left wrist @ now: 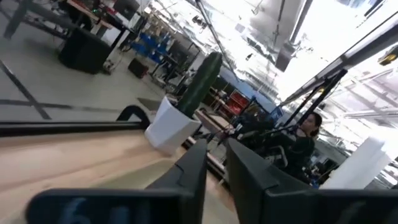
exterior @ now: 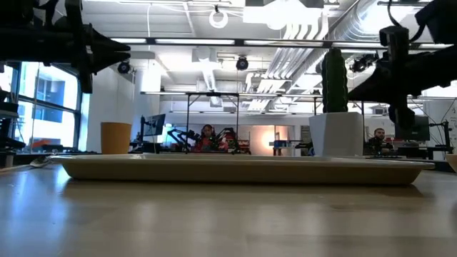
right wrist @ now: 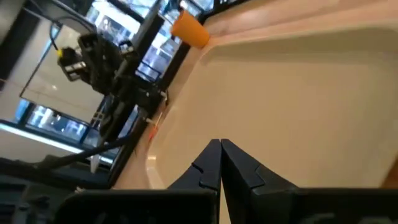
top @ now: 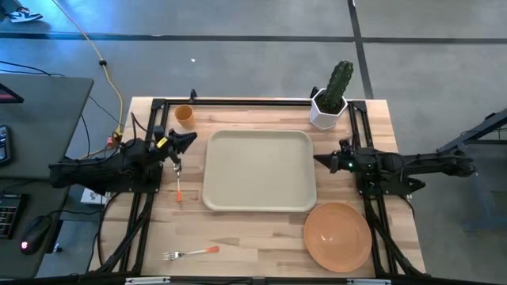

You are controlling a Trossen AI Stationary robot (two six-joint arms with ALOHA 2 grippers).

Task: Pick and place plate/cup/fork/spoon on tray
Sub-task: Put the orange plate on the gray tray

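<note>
An empty tray (top: 260,170) sat mid-tabletop (top: 261,245), none of the tableware on it yet. The plate (top: 338,235) lay at its near right corner, the cup (top: 184,115) off its far left corner, the fork (top: 190,253) by the front edge. The left pincer (top: 184,145), fingers nearly together and holding nothing, hovered level, well above the table near the tray's left rim; a descent that narrow would likely skid off the spoon's thin handle. The right pincer (top: 323,161) waited shut beside the tray's right rim; a reach toward the cup could clip the cactus pot (top: 328,111).
</note>
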